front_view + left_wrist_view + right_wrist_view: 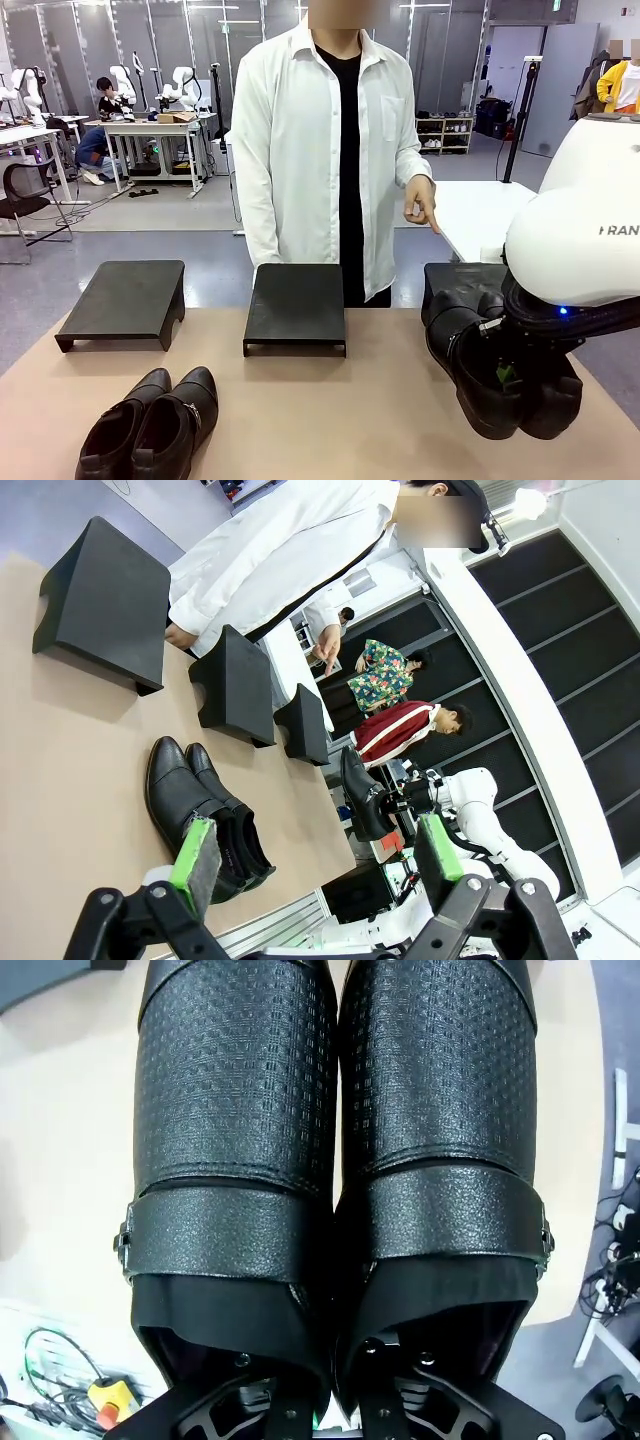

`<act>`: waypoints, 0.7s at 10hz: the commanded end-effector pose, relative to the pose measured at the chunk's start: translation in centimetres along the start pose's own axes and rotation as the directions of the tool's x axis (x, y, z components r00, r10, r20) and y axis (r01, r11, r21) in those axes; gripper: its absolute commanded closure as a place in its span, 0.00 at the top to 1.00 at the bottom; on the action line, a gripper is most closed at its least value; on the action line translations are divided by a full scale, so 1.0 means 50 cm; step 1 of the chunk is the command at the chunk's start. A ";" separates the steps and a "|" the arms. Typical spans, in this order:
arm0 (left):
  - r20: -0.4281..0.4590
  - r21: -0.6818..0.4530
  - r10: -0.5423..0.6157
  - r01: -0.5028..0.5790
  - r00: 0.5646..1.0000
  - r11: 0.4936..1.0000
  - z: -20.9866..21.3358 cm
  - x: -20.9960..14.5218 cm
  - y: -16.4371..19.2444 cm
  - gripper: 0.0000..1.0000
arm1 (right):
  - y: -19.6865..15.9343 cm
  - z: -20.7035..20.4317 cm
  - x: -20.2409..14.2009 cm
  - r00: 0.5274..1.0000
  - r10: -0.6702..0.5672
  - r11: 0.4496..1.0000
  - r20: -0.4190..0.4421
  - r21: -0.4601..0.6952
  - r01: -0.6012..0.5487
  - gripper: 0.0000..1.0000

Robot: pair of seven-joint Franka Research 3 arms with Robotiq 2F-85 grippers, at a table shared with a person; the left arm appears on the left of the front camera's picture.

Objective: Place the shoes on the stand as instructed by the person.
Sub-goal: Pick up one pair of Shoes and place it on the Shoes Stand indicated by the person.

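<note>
You see the right gripper (335, 1415) clamped on the held pair (240, 1110) above the table (350, 420) at right, fingertips buried inside it, while the left gripper (315, 845) hangs open, facing the second pair (200, 810) lying on the table.

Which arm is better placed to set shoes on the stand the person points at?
Right: its gripper holds a pair of shoes by the right stand, below the person's pointing hand.

Open lab hall: workbenches (150, 127), office chair (22, 186), shelving (445, 135), grey floor (150, 215).
</note>
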State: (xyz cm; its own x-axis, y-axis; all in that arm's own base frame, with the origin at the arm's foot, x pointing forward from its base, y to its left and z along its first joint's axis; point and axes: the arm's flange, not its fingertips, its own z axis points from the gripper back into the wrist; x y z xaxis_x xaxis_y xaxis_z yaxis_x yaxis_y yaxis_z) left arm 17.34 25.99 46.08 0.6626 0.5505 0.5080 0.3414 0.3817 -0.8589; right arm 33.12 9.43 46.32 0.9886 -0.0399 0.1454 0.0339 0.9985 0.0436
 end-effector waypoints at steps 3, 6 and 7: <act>0.010 -0.019 -0.022 0.022 1.000 1.000 0.002 0.007 0.000 1.00 | -0.061 0.047 0.099 0.985 -0.016 1.000 0.174 -0.022 0.020 0.10; 0.010 -0.019 -0.022 0.022 1.000 1.000 0.002 0.007 0.000 1.00 | -0.110 0.072 0.199 0.975 -0.023 0.999 0.220 -0.042 0.033 0.10; 0.010 -0.019 -0.022 0.022 1.000 1.000 0.002 0.007 0.000 1.00 | -0.128 0.073 0.237 0.972 -0.028 0.998 0.234 -0.046 0.040 0.10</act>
State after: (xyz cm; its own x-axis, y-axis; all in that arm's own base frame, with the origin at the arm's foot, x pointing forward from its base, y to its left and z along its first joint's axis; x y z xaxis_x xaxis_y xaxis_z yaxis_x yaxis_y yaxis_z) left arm 17.33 26.01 46.08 0.6620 0.5511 0.5080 0.3412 0.3820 -0.8589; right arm 41.86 2.85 50.46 0.9359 -0.0944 0.3393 0.0961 0.9953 0.0120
